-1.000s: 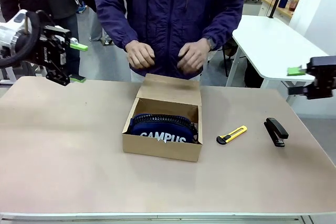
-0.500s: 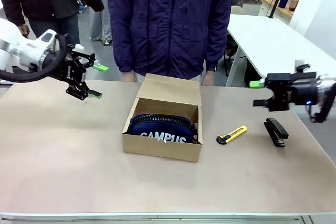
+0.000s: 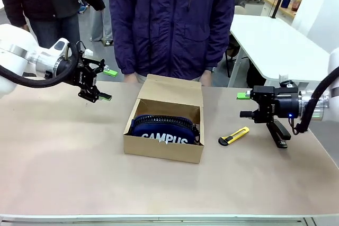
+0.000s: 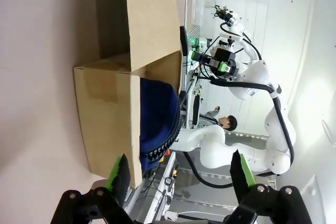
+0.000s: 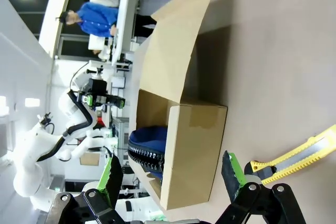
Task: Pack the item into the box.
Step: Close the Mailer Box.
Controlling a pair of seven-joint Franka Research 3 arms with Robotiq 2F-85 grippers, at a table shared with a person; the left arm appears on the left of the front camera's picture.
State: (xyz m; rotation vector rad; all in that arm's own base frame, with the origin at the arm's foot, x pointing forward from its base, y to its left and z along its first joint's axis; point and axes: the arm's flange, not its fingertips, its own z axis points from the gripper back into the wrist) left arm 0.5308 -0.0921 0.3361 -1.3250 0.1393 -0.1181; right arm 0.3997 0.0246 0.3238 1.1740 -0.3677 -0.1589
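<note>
Evidently the packing itself looked nearly complete. The navy pouch [image 3: 165, 129] lay inside the cardboard box [image 3: 161, 153] at the middle of the table [image 3: 63, 157]. Its CAMPUS lettering faced the robot's side and its zipped top bulged above the front wall, presumably because the pouch was almost as wide as the box. The flap lid [image 3: 172, 89] was folded back from the far edge, leaving the opening free.

Left gripper [image 3: 108, 84]: raised above the table to the left of the box, beyond its far corner, jaws spread wide with nothing between them. Right gripper [image 3: 242, 105]: to the right of the box, near the black stapler [image 3: 279, 132], jaws likewise wide apart and empty.

Both grippers pointed inward at the box. In my judgement that stance suited folding the lid down rather than fetching anything.

The yellow utility knife [image 3: 234, 136] lay between box and stapler, touching neither and playing no part in the work. A person [image 3: 175, 25] stood at the far edge, close behind the lid.
</note>
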